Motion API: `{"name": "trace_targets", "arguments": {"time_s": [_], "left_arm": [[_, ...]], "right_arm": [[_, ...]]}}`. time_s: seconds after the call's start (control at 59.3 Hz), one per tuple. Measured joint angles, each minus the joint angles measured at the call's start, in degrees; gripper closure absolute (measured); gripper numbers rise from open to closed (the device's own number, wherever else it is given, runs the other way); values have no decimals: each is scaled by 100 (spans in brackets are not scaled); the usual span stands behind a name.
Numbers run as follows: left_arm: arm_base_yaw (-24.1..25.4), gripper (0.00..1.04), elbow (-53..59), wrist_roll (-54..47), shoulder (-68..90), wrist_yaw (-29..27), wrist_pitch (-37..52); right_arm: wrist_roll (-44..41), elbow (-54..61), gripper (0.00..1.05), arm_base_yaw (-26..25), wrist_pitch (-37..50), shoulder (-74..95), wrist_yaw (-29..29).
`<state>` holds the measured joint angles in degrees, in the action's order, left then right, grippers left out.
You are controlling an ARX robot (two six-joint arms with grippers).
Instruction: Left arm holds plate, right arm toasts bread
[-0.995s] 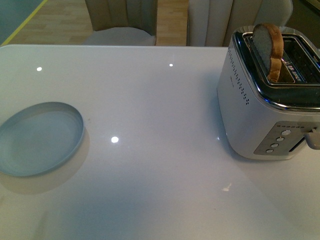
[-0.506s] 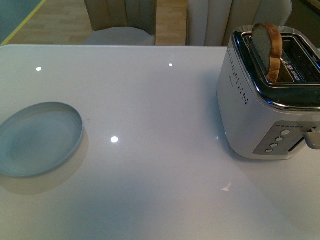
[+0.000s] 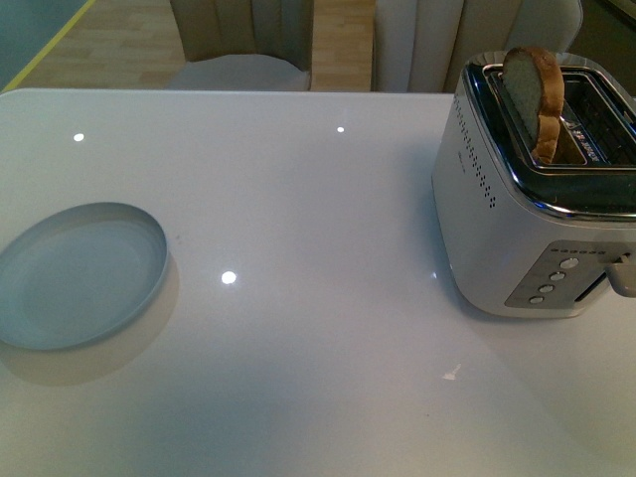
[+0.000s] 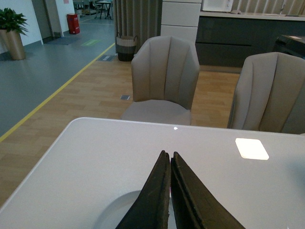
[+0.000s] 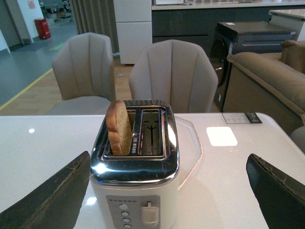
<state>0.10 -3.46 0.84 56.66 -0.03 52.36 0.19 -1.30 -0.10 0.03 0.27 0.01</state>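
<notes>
**Plate empty on the left, bread standing in the toaster on the right**

The round, shallow pale blue-grey plate [image 3: 79, 275] lies empty at the left side of the glossy white table [image 3: 318, 219], well apart from everything else. In the left wrist view, the black angular left gripper [image 4: 169, 160] has its two fingers pressed together with nothing between them, hanging above the plate's near rim [image 4: 114, 212].

At the right side of the table stands the white two-slot toaster with a chrome top [image 3: 537, 199]. The single slice of light brown bread with a darker crust [image 3: 535, 99] stands upright in its left slot, the rounded top poking well above the chrome. In the right wrist view, the dark right gripper [image 5: 167, 191] is spread wide, a finger on each side of the toaster [image 5: 136, 191], touching neither it nor the bread [image 5: 119, 128].
</notes>
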Motion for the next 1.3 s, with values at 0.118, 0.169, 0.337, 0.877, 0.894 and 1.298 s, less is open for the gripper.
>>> {"name": "trace_targets", "arguments": {"time_s": [0.118,0.169,0.337,0.877,0.894,1.298], "left_arm": [[0,102,116,-2,-553,2,-437],[0,102,157,-2,-833,2,-662],[0,102,258,-9,-1569,2,-1285],[0,102,273,-20,-3547,2,-3119],[0,102,273,-20,-3598,2,-3167],[0,102,273,-20,-4422,2,-3987]], "right_arm": [[0,0,9,0,0,0,2],[0,0,9,0,0,0,0],[0,0,9,0,0,0,0],[0,0,9,0,0,0,2],[0,0,9,0,0,0,2],[0,0,9,0,0,0,0]]}}
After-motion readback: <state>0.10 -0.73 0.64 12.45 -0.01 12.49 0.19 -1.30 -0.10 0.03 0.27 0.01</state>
